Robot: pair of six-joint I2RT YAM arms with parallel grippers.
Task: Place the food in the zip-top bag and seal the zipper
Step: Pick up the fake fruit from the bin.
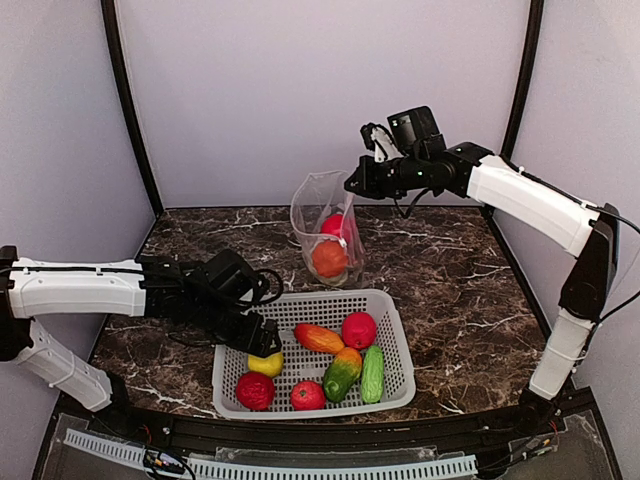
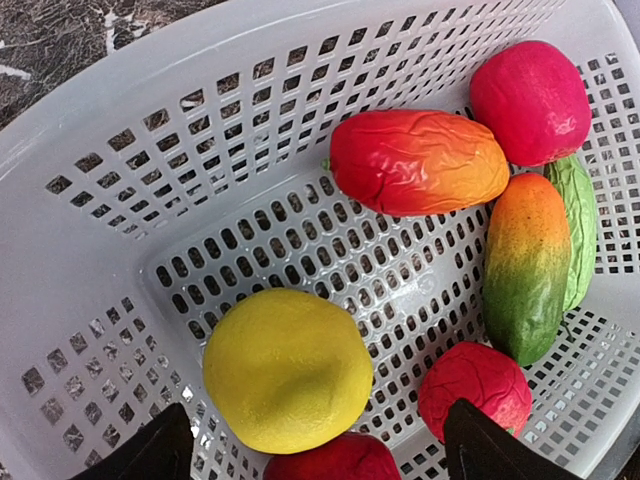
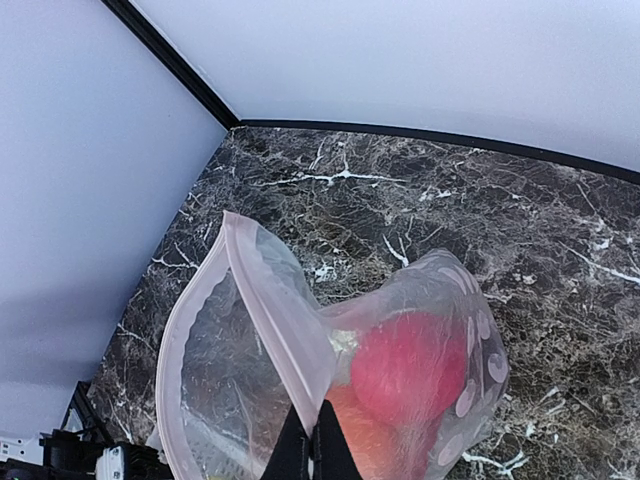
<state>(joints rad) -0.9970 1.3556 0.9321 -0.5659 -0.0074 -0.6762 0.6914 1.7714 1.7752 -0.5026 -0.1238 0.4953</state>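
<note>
The clear zip-top bag (image 1: 322,205) hangs upright over the table's back middle with its mouth open. My right gripper (image 1: 352,186) is shut on its rim. In the right wrist view the fingers (image 3: 312,448) pinch the whitish zipper strip (image 3: 272,305). A red fruit (image 3: 410,365) and an orange one (image 1: 329,259) lie inside. My left gripper (image 2: 318,452) is open, low in the white basket (image 2: 150,130), its fingers wide on either side of a yellow lemon (image 2: 288,368) that rests on the basket floor. In the top view that gripper (image 1: 264,341) sits at the basket's left side.
The basket (image 1: 396,312) also holds a red-orange mango (image 2: 418,162), a round red fruit (image 2: 532,100), an orange-green papaya (image 2: 525,265), a green cucumber (image 2: 582,220) and two red pieces (image 2: 475,385) near the lemon. Dark marble table (image 1: 450,270); grey walls all round.
</note>
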